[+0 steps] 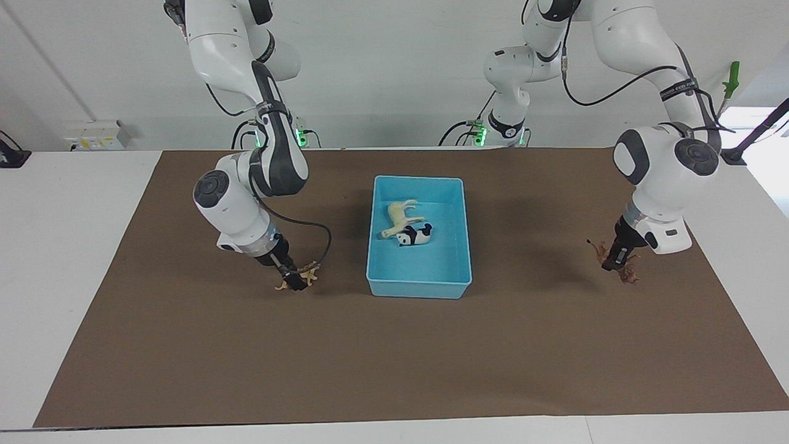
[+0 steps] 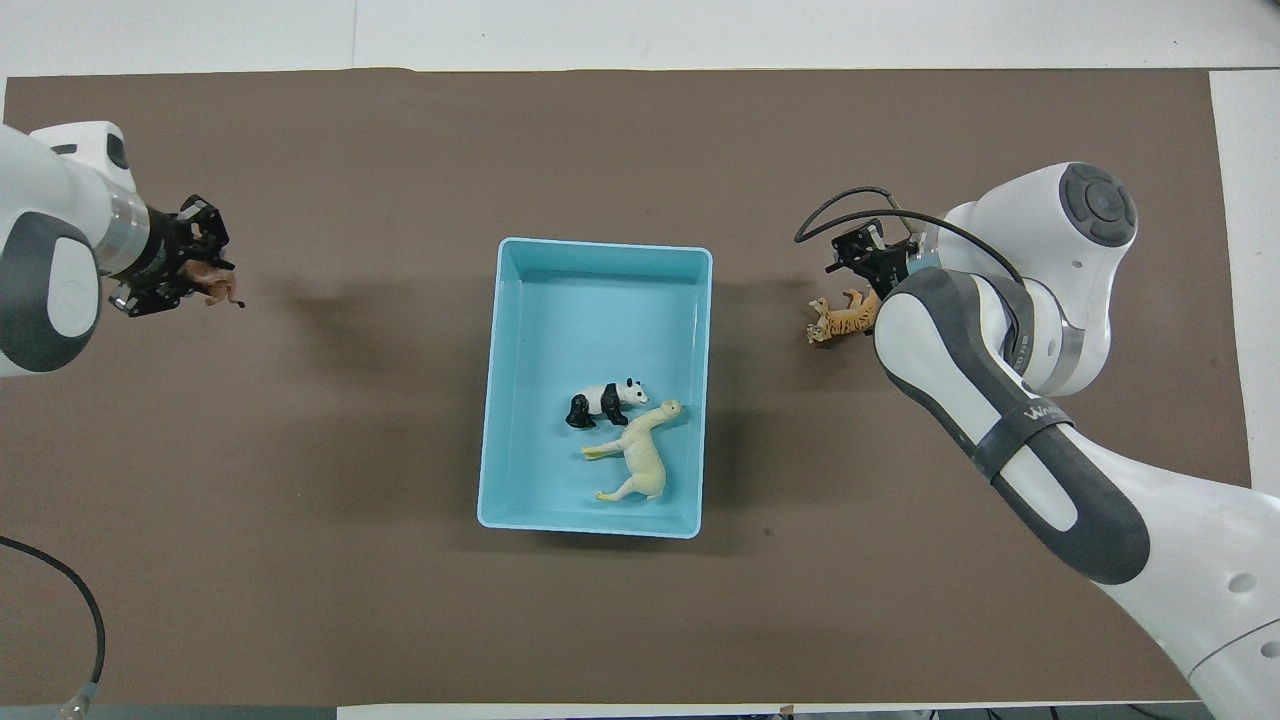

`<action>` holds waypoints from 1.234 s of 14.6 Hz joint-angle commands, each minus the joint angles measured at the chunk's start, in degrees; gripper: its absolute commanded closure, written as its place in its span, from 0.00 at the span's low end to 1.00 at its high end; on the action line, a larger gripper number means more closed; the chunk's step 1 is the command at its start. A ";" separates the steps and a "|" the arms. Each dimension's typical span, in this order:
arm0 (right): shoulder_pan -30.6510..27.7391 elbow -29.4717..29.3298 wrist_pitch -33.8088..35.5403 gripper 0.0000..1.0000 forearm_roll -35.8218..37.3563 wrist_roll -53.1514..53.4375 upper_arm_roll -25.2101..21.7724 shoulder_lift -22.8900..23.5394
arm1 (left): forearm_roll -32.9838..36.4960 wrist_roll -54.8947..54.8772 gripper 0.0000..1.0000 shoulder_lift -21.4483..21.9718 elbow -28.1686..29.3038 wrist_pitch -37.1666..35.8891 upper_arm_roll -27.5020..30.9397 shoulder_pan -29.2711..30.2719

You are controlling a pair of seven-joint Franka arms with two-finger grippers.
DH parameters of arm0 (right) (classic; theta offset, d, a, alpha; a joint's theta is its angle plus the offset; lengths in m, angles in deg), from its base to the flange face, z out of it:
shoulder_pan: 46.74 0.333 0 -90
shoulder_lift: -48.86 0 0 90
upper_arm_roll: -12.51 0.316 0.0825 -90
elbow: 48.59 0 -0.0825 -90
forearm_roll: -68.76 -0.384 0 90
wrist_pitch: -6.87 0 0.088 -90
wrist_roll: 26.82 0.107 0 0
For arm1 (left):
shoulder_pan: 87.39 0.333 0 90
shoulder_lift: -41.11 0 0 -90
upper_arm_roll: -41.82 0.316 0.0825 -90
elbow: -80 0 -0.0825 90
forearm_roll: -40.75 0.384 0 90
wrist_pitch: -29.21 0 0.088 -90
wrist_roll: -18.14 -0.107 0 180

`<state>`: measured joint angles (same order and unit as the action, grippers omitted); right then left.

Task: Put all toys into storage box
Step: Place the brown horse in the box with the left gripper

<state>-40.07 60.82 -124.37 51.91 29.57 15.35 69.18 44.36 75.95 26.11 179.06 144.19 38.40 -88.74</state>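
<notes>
While the left arm lifts one toy and the right arm is low at another, two of the four toys already lie in the box.

Storage box: light blue bin at the middle of the brown mat, between the two arms.

Horse: cream-white, on its side inside the box, in the part nearer the robots.

Panda: black-and-white, on its side inside the box, touching or just beside the horse, a little farther from the robots than it.

Tiger: orange striped, on the mat toward the right arm's end, well apart from the box, partly hidden by the gripper.

Right gripper: low at the tiger but still above the mat; whether its fingers have closed on it, I cannot tell.

Lion-like animal: dark brown, held in the left gripper above the mat, well apart from the box.

Left gripper: at the brown animal, its tips right against it, lifting it off the mat; the figurine shows just past the fingers in the overhead view. How far the fingers are open, I cannot tell.
</notes>
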 commanded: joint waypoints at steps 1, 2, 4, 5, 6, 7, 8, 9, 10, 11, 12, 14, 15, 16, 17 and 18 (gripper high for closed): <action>-0.07 1.24 -2.35 0.06 -1.00 0.83 0.24 0.07 | -0.35 15.87 0.83 1.45 -2.56 -6.17 0.78 -12.23; 0.27 2.12 -3.75 0.06 -1.00 0.74 0.24 0.08 | -0.61 21.33 0.83 2.68 -2.55 -6.52 0.69 -15.66; 0.36 3.70 -5.78 0.07 -1.00 0.57 0.33 0.08 | -2.19 28.91 0.83 5.67 -1.16 -6.35 0.61 -21.73; 0.36 4.06 -6.05 0.08 -1.00 0.48 0.33 0.08 | -3.68 31.55 0.83 6.12 -0.45 -5.74 0.61 -23.85; 0.36 4.15 -6.13 0.08 -1.00 0.39 0.33 0.08 | -5.87 33.40 0.82 6.30 0.42 -4.61 0.61 -25.35; 0.36 4.24 -6.14 0.11 -1.00 0.22 0.24 -0.01 | -7.19 33.77 0.81 7.26 3.13 -1.81 0.61 -26.85; 0.36 4.50 -6.14 0.16 -1.00 -0.13 0.33 -0.01 | -7.55 33.95 0.80 8.66 7.25 3.26 0.61 -29.04; 0.36 4.59 -6.14 0.30 -1.00 -0.83 0.33 -0.01 | -7.65 34.04 0.77 10.50 11.90 8.45 0.61 -30.62; 0.36 4.59 -6.14 0.49 -1.00 -0.93 0.33 -0.01 | -7.65 33.95 0.71 11.82 15.60 11.81 0.61 -31.42; 0.28 4.59 -6.14 0.66 -1.00 -0.93 0.24 -0.01 | -7.65 33.77 0.45 12.79 17.99 13.49 0.61 -32.04; 0.36 4.68 -6.22 0.82 -1.00 -1.28 0.24 -0.01 | -7.56 33.95 0.26 12.80 17.84 13.08 0.61 -32.05; 0.19 4.76 -6.14 1.00 -1.00 -3.29 0.24 -0.10 | -7.56 33.86 0.00 12.80 17.05 12.46 0.69 -31.96; -0.07 4.68 -6.14 1.00 -1.00 -3.82 0.24 -0.10 | -7.56 33.77 0.00 13.06 16.87 12.02 0.78 -31.78; -0.16 4.33 -5.87 1.00 -1.00 -3.91 0.24 -0.10 | -7.47 33.42 0.00 13.94 16.61 10.71 0.96 -31.35; -0.16 3.54 -5.09 1.00 -1.00 -3.74 0.24 -0.27 | -7.04 32.55 0.00 15.25 16.08 8.44 1.57 -30.82; 0.19 1.79 -3.17 1.00 -1.00 -3.22 0.33 -0.89 | -7.03 27.32 0.00 17.09 15.64 5.37 2.79 -27.86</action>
<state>-39.68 64.10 -129.30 51.91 27.59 15.37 69.61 37.46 108.86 38.61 194.00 154.28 39.45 -119.77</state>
